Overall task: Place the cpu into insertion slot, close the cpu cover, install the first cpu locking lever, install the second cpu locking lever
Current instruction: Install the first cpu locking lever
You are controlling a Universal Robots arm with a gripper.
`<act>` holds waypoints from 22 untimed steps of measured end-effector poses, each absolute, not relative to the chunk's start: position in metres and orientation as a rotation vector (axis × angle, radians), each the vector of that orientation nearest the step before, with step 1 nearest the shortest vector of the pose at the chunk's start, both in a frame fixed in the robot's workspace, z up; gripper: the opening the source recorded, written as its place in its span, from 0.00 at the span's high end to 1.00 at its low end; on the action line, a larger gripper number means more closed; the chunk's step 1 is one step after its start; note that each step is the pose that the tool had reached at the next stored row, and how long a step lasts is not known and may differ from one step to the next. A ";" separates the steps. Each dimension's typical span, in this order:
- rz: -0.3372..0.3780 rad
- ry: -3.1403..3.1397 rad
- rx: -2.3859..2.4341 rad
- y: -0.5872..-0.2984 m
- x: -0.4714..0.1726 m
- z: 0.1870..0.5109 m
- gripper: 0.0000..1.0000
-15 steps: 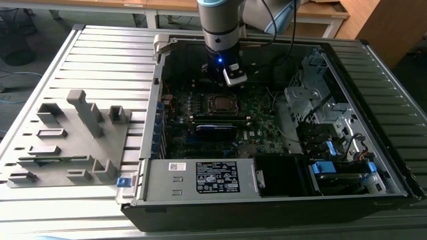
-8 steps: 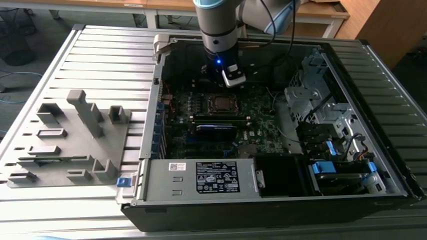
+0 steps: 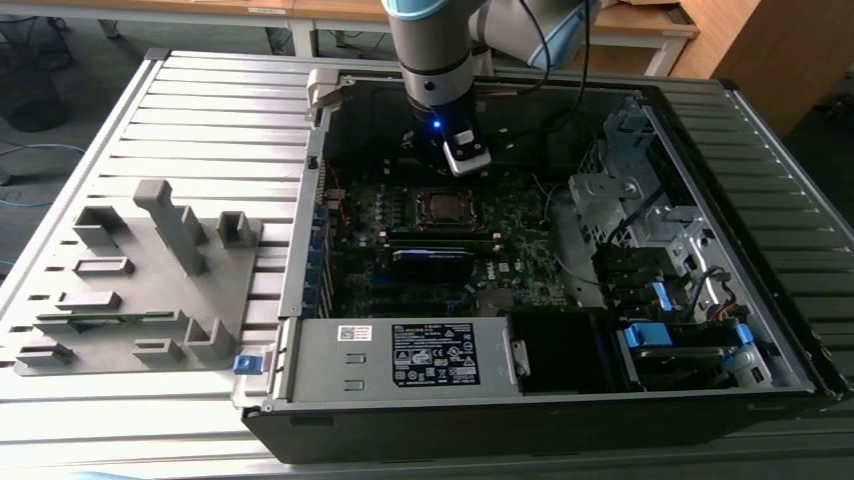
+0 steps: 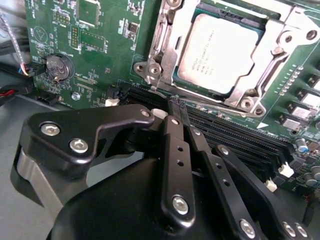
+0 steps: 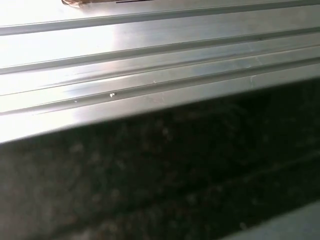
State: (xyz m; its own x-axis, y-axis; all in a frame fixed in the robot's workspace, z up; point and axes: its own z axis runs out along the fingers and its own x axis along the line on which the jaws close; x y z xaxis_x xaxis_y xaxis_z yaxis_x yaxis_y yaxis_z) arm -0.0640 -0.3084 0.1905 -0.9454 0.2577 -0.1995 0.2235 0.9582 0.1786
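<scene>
In the second wrist view the cpu (image 4: 220,52) lies flat in the insertion slot (image 4: 146,67), its silvery top showing through the window of the cpu cover (image 4: 250,95), which is down over it. A thin wire locking lever (image 4: 215,106) runs along the socket's edge. My gripper (image 4: 177,103) is shut, its black fingertips together just at that lever; I cannot tell whether they touch it. In the exterior view the gripper (image 3: 465,158) hangs inside the open computer case, just behind the socket (image 3: 438,205).
Long black memory slots (image 4: 240,135) run beside the socket, and a coin battery (image 4: 59,67) sits on the green board. A grey part fixture (image 3: 147,270) stands at the exterior view's left. A power supply (image 3: 400,355) and drive bays (image 3: 641,210) crowd the case.
</scene>
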 end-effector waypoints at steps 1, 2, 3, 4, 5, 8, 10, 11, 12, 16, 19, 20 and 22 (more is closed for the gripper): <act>0.226 2.888 0.359 -0.308 -0.064 0.191 0.89; 0.227 2.887 0.359 -0.308 -0.064 0.190 0.89; 0.227 2.887 0.359 -0.308 -0.064 0.190 0.89; 0.227 2.887 0.359 -0.308 -0.064 0.191 0.89; 0.227 2.887 0.359 -0.308 -0.064 0.191 0.89; 0.228 2.886 0.359 -0.308 -0.064 0.195 0.89; 0.227 2.887 0.359 -0.308 -0.064 0.199 0.89; 0.227 2.887 0.359 -0.308 -0.064 0.201 0.89; 0.227 2.887 0.359 -0.308 -0.064 0.201 0.89; 0.227 2.886 0.359 -0.308 -0.065 0.201 0.89; 0.228 2.880 0.358 -0.308 -0.067 0.201 0.89; 0.228 2.878 0.357 -0.308 -0.068 0.201 0.89; 0.228 2.873 0.356 -0.308 -0.069 0.201 0.89</act>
